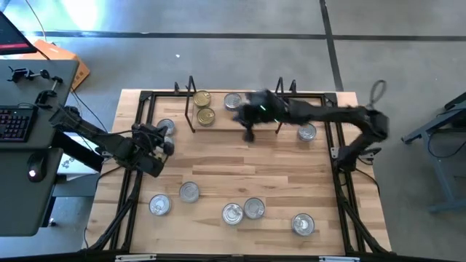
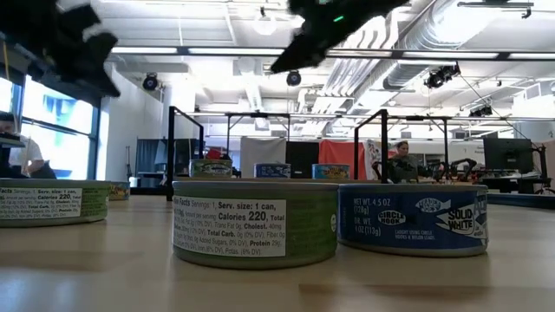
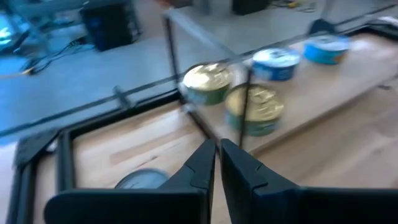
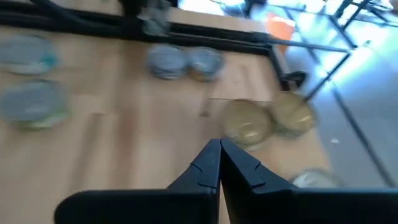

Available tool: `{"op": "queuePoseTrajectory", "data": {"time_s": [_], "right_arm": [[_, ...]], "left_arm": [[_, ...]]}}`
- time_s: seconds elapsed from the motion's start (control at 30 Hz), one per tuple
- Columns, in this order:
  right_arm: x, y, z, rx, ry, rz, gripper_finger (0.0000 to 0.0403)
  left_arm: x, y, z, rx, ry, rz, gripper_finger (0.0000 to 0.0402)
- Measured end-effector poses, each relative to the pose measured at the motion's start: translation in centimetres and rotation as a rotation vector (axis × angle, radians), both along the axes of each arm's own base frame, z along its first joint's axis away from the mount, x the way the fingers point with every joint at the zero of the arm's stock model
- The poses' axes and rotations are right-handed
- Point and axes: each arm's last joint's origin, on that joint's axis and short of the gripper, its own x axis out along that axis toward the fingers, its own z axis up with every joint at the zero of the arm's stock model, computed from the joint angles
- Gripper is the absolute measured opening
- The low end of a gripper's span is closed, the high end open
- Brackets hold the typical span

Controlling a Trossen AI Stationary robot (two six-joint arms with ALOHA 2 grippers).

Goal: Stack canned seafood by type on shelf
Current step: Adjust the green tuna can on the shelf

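Both grippers, left (image 3: 217, 163) and right (image 4: 220, 160): jaws together, empty. You open wide before descending squarely over a tin (image 1: 189, 191).

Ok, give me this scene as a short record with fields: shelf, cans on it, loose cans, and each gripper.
shelf: light-wood shelf along the table's far edge
cans on shelf: two gold-lidded cans one behind the other at its left end, a silver-lidded can next to them, another silver can near the right end
loose cans: five silver cans along the near edge, two by the left gripper
left gripper: shut, empty, at table's left
right gripper: shut, empty, over the shelf
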Motion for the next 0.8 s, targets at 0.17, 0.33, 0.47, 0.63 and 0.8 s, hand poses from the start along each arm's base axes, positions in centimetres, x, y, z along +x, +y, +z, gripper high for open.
{"op": "queuePoseTrajectory", "data": {"time_s": [0.17,0.33,0.47,0.63,0.8], "right_arm": [[-4.9,5.8,-1.7,0.086,-0.105,0.059,0.0000],[-7.8,10.0,-4.2,0.114,-0.275,0.082,0.0000],[-8.9,11.7,-6.3,0.118,-0.390,0.105,0.0000],[-9.4,12.3,-6.9,0.145,-0.462,0.124,0.0000],[-9.2,12.1,-6.6,0.146,-0.475,0.114,0.0000]], "left_arm": [[-0.8,1.5,-2.4,-0.069,0.003,0.089,0.0001],[0.0,2.2,-2.2,-0.131,-0.055,-0.020,0.0000],[-0.1,3.7,-2.1,-0.116,-0.047,-0.027,0.0000],[-0.4,6.0,-3.2,-0.148,-0.045,-0.009,0.0000],[0.0,8.5,-5.6,-0.123,-0.116,-0.061,0.0000]]}}
